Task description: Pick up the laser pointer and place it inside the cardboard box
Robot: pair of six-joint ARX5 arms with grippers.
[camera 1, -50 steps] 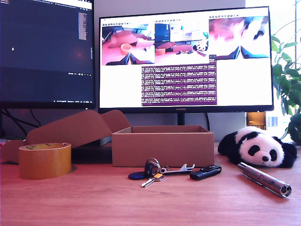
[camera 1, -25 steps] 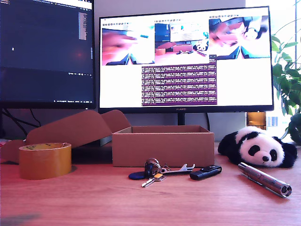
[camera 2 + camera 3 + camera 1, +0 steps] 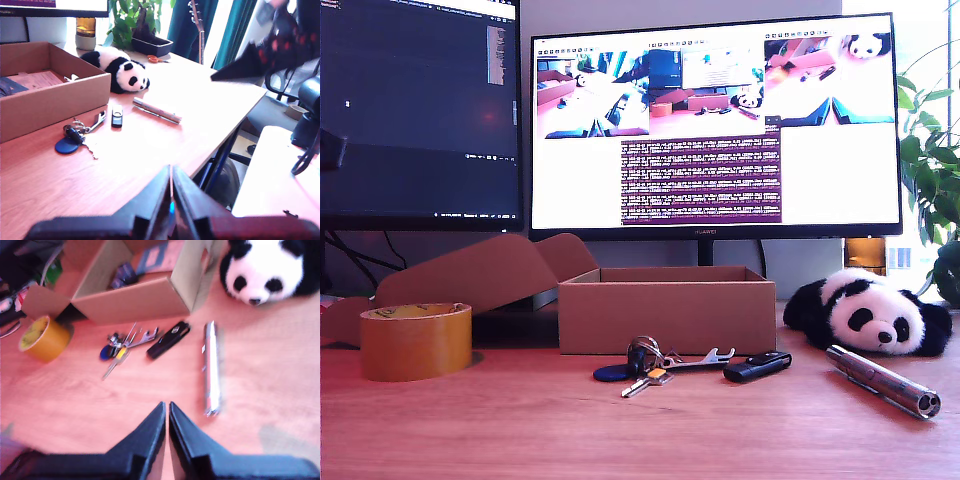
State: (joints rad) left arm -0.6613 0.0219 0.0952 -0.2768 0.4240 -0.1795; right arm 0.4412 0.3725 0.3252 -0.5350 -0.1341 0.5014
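- The exterior view sits low at desk level, close in, facing the cardboard box (image 3: 660,308) and monitors (image 3: 715,125).
- My first wrist view looks obliquely across the desk (image 3: 150,150) from farther back.
- My second wrist view looks steeply down.
- All share the box, keys (image 3: 645,362) and panda (image 3: 868,312).

Two dark hands (image 3: 170,200) (image 3: 167,432), each with tapered black wedge fingers

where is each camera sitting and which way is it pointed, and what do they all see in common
Exterior view: low at desk level, facing the monitors; no arm shows.
First wrist view: above the desk, looking across it over my first gripper, jaws together.
Second wrist view: overhead, looking down past my second gripper, jaws together.
Shared: the laser pointer, cardboard box and panda toy.
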